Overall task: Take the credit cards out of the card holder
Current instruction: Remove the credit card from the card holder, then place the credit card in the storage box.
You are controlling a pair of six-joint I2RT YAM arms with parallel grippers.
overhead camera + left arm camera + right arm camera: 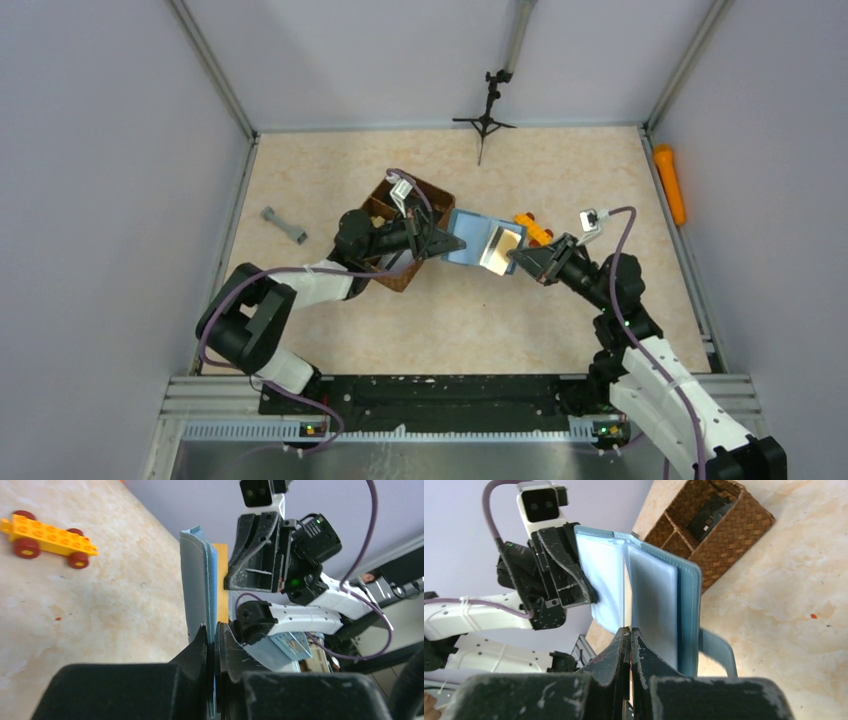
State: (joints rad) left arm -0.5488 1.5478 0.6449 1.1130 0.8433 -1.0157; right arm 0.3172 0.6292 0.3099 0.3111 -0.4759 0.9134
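Left tool (pixel 214 630) jaws together, clamped on the near edge of the card holder (pixel 196 575). Right tool (pixel 630 631) also closed, pinching a thin tan edge that reads as a card (pixel 625 597) standing between two pale translucent pocket leaves. Card holder sits at centre of the top view, spread open between the two tools, apparently lifted off the worktop (pixel 450 320) and just right of the brown woven basket (pixel 398 278). Left wrist view: holder seen edge-on and upright, a yellow-orange slab just behind its blue leaves, the right tool's finger beside that slab. Judgement: the step in hand is drawing one card out of its pocket; none looks fully out yet. To do it well, the left tool acts as a fixed anchor while the right tool pulls straight out along the pocket opening, toward the lower right of the top view, with no twist, so the card slides rather than dragging its leaf. Verify that only the card is pinched; the right wrist view does not show whether pocket film is caught too. If the holder bends or follows the pull, stop and re-grip deeper on the card. Outward: yellow toy car (pixel 533 228) just beyond the holder, to its upper right; grey dumbbell-shaped piece (pixel 285 225) well apart at left; orange object (pixel 670 183) by the right wall.
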